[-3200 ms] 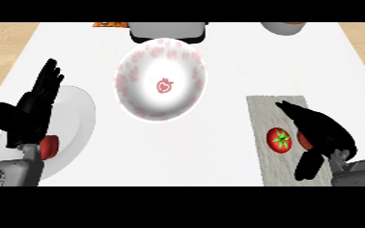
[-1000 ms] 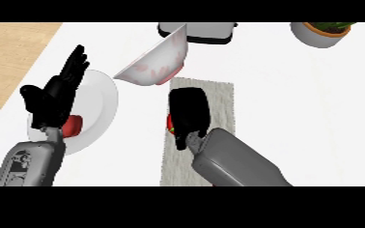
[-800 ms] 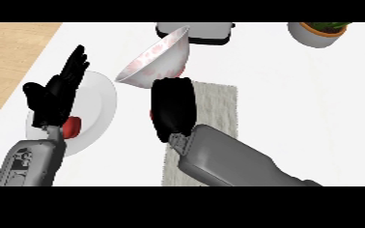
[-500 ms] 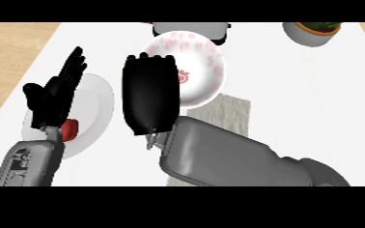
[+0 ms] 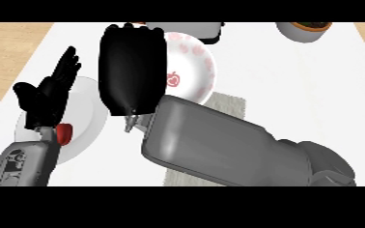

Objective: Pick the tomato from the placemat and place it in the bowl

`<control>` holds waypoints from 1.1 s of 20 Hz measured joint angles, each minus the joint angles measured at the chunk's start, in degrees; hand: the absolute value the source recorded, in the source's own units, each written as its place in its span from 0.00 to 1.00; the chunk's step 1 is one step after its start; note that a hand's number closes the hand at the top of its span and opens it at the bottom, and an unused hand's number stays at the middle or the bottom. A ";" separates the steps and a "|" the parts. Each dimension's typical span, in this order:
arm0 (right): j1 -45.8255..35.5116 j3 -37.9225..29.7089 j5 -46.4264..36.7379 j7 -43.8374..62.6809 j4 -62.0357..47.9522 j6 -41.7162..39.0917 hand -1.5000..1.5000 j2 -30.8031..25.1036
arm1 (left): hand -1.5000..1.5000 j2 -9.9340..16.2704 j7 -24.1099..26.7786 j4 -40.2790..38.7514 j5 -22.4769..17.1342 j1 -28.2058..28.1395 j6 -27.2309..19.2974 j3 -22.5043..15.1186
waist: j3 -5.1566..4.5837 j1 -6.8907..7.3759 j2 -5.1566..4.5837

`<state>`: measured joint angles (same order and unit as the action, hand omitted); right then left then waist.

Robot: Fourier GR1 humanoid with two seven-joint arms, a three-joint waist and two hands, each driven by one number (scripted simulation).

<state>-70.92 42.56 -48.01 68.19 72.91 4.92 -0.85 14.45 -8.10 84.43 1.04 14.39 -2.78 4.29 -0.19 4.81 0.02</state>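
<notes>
Fingers of the right hand [image 5: 132,75] curl downward over the bowl's [image 5: 194,67] left side at upper centre; whether they grip the tomato, which is hidden, cannot be told. Left hand [image 5: 49,95] rests open at left.

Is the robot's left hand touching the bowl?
No, the left robot hand rests open over the white plate, apart from the bowl.

We see the bowl [image 5: 191,67] near the counter's [image 5: 299,82] back edge, the placemat [image 5: 230,105] just before it, a plate [image 5: 89,121] toward the left edge, a pot [image 5: 305,30] at the back right corner.
</notes>
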 measured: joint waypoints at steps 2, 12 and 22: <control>-0.13 -1.28 0.85 -0.86 -1.95 1.82 1.00 0.07 | 0.50 0.20 0.61 -0.09 0.01 -0.41 0.09 0.29 | 0.02 -0.28 -0.21; 0.74 -4.53 4.08 -8.03 -15.47 13.51 1.00 0.41 | 0.50 0.39 0.72 1.23 0.04 -1.85 -0.29 1.29 | 0.11 -1.65 -0.54; 2.25 -7.50 11.33 -13.44 -32.78 18.83 0.00 0.76 | 0.50 1.04 0.54 2.39 -0.69 -2.29 0.71 2.21 | 0.10 -1.61 -0.93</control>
<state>-68.67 35.06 -36.69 54.75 40.12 23.75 -0.10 15.50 -7.56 86.82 0.35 12.09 -2.07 6.50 -0.09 3.20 -0.91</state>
